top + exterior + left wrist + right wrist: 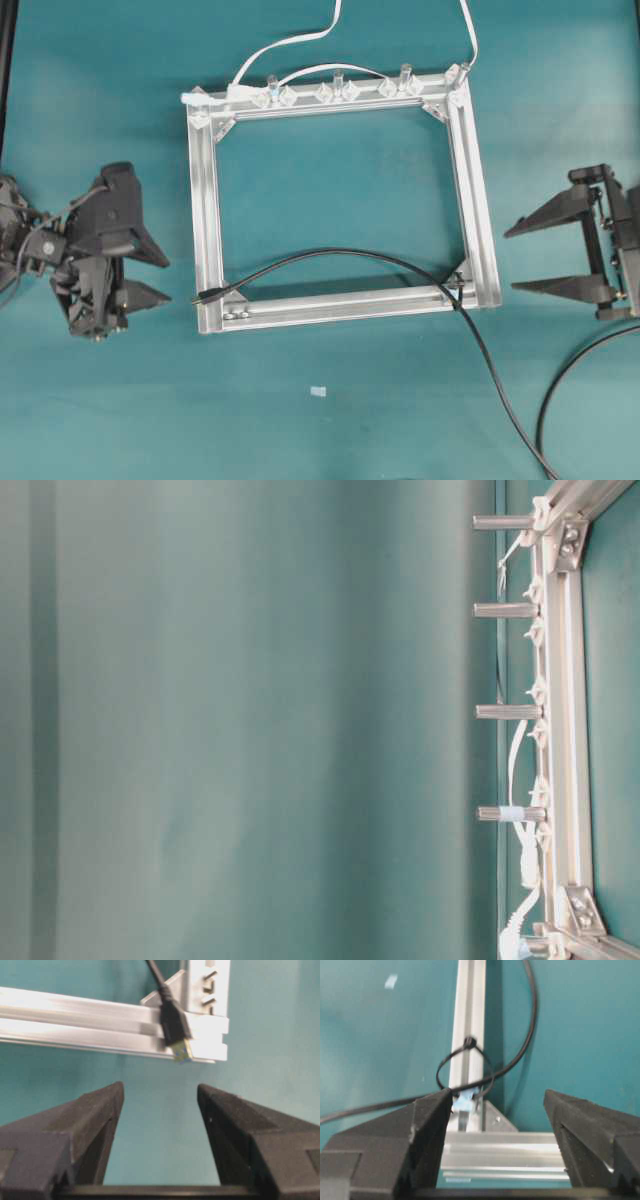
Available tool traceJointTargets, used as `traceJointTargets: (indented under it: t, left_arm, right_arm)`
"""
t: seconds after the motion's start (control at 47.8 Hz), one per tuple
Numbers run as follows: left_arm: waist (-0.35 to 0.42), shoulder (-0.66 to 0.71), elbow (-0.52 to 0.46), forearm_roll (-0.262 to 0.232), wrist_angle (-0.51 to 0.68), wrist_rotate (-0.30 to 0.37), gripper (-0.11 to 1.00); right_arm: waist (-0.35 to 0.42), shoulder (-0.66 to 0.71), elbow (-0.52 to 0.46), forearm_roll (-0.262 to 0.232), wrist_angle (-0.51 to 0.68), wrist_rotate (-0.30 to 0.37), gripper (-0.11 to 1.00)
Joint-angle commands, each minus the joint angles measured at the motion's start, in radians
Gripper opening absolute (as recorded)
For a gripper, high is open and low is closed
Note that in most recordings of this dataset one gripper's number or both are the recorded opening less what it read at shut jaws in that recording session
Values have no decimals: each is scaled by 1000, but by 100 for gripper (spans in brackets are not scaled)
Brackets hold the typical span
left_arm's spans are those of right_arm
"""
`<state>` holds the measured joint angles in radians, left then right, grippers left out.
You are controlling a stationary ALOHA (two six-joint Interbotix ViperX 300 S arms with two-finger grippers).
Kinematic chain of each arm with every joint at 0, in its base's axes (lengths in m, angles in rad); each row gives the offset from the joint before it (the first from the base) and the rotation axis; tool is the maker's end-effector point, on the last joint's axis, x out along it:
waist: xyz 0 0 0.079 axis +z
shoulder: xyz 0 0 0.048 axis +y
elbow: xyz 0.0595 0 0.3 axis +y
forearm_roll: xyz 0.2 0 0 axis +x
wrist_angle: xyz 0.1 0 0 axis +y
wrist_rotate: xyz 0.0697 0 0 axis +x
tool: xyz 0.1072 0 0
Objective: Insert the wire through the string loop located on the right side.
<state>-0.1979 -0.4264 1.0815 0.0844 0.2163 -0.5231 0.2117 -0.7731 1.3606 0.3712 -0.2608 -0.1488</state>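
The silver frame [208, 200] lies flat in the overhead view. The black wire [330, 257] comes in from the bottom right, crosses the frame's near right corner and arcs left. Its plug [207, 296] lies over the near left corner, seen close in the left wrist view [175, 1027]. In the right wrist view the wire [520, 1055] appears to run through the string loop [441, 1065], which has a light-blue mark at its foot. My left gripper [168, 280] is open and empty just left of the plug [160, 1092]. My right gripper [510, 261] stands open and empty right of the loop [497, 1095].
White cables [300, 45] run from the frame's far bar, which carries several clear clips and posts [340, 88], also seen from table level [505, 712]. A small pale scrap [318, 391] lies on the teal table in front. A black arm cord [570, 380] curves at the lower right.
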Motion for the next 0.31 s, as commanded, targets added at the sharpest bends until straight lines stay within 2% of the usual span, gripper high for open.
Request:
traceJointTargets:
  t: [0.0, 0.146, 0.293]
  left_arm:
    - [43, -29, 12, 6, -72, 23, 63]
    - [98, -60, 26, 6, -176, 104, 63]
    - [124, -77, 35, 3, -210, 187, 63]
  right_arm:
    - [-15, -25, -5, -2, -12, -2, 81]
    - [-32, -63, 5, 0, -9, -2, 81]
    - [-44, -89, 20, 0, -12, -2, 81]
